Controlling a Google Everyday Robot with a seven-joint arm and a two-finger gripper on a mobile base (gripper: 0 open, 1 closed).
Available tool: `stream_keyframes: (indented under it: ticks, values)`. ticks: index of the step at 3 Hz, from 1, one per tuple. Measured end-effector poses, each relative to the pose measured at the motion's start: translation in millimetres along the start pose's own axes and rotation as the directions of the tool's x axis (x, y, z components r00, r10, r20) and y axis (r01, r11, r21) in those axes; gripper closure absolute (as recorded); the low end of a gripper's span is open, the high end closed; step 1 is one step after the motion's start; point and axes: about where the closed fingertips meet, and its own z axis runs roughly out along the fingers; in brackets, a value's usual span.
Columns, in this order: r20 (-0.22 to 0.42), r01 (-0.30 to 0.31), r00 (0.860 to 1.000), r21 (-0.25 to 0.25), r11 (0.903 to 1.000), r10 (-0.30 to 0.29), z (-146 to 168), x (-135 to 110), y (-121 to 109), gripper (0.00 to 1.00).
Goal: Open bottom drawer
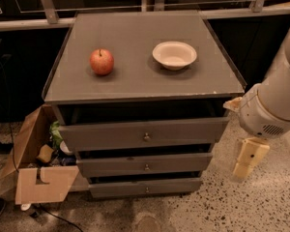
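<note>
The bottom drawer (145, 187) is the narrowest grey-brown front, lowest on the cabinet, with a small round brass knob (147, 190) at its centre. It looks pushed in, set back under the middle drawer (146, 164) and the wide top drawer (144, 133). My gripper (244, 166) hangs from the cream arm to the right of the cabinet, pointing down, level with the middle drawer and well clear of the bottom knob.
A red apple (102, 61) and a white bowl (174, 55) sit on the cabinet top (135, 81). An open cardboard box (36, 173) with clutter stands on the floor at the left. A rail (135, 18) runs behind. Speckled floor (261, 207) lies at the right.
</note>
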Motion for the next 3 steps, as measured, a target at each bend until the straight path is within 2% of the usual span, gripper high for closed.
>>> stream_keyframes:
  ticks: [1,2,3]
  values:
    - [-0.026,0.021,0.999,-0.005,0.9998,-0.021,28.2,10.5,20.3,0.0]
    - [-0.052,0.01,0.999,-0.048,0.9988,-0.012,81.3,34.3,43.8,0.0]
    - [-0.063,-0.028,0.998,-0.085,0.996,0.022,127.9,52.2,55.3,0.0]
